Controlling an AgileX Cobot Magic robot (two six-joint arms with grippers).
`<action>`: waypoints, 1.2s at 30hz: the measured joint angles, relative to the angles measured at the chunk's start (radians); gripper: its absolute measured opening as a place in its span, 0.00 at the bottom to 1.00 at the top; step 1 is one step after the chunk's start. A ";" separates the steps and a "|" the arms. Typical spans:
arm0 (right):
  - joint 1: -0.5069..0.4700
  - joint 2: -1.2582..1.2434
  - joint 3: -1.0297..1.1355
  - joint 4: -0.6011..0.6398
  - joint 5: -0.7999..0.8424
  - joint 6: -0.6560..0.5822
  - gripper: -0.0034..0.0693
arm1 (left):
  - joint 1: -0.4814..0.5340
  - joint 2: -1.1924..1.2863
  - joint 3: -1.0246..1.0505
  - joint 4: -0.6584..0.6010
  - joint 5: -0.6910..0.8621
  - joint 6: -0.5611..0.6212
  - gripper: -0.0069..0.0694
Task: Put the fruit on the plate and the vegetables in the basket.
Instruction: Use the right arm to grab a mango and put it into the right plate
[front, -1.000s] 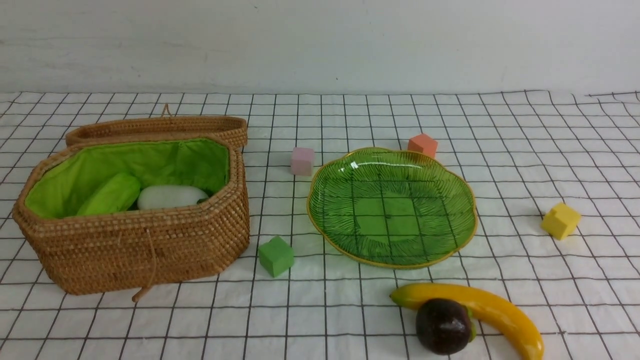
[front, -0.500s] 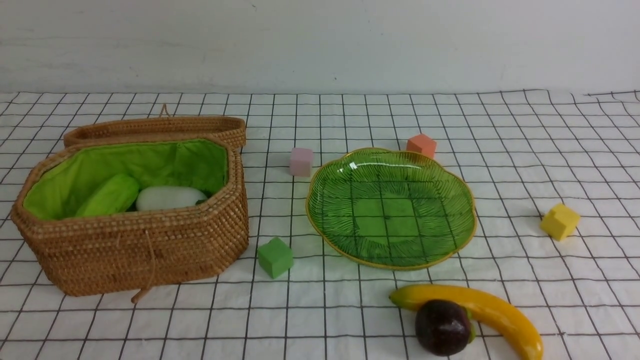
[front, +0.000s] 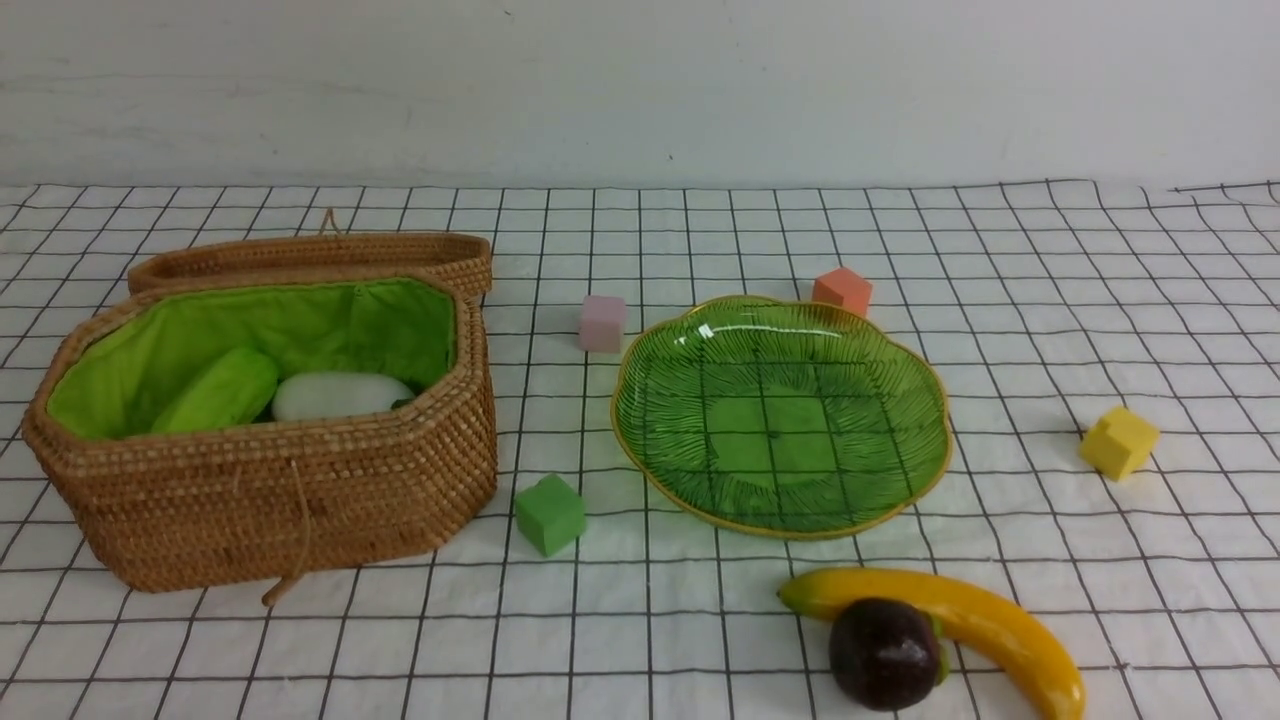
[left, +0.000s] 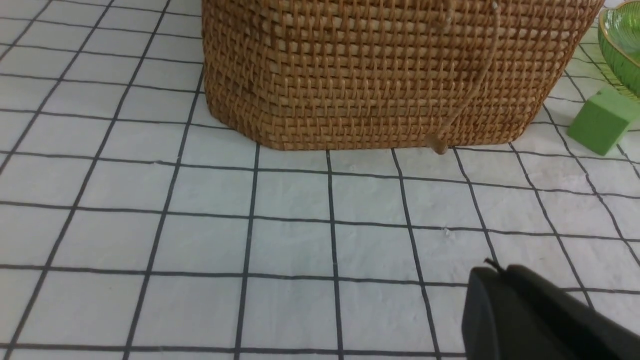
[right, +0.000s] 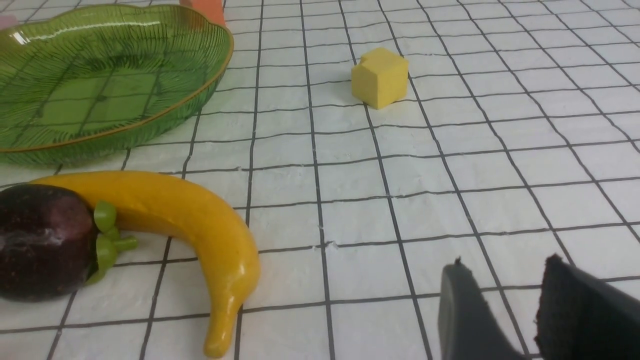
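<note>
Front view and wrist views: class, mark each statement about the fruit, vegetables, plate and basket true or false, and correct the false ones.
1. The plate holds nothing. True.
2. The banana lies in the basket. False: it lies on the cloth, touching the purple fruit.
3. The radish and the gourd are inside the basket. True.
4. The right gripper grips the yellow cube. False: its jaws stand apart, empty.
5. The lid covers the basket. False: it lies behind the basket.

Our front view spans the whole table (front: 1050, 300). Low, close wrist views face the basket (left: 380, 75) and the plate (right: 100, 85), which both seemingly share.
</note>
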 joint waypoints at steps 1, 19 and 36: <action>0.000 0.000 0.000 0.000 0.000 0.000 0.38 | 0.000 0.000 0.000 0.000 0.000 0.000 0.08; 0.000 0.000 0.012 0.164 -0.497 0.040 0.38 | 0.000 0.000 0.000 -0.001 0.000 0.000 0.10; 0.005 0.516 -0.911 0.153 0.211 0.015 0.38 | 0.000 0.000 0.001 -0.003 0.000 0.000 0.12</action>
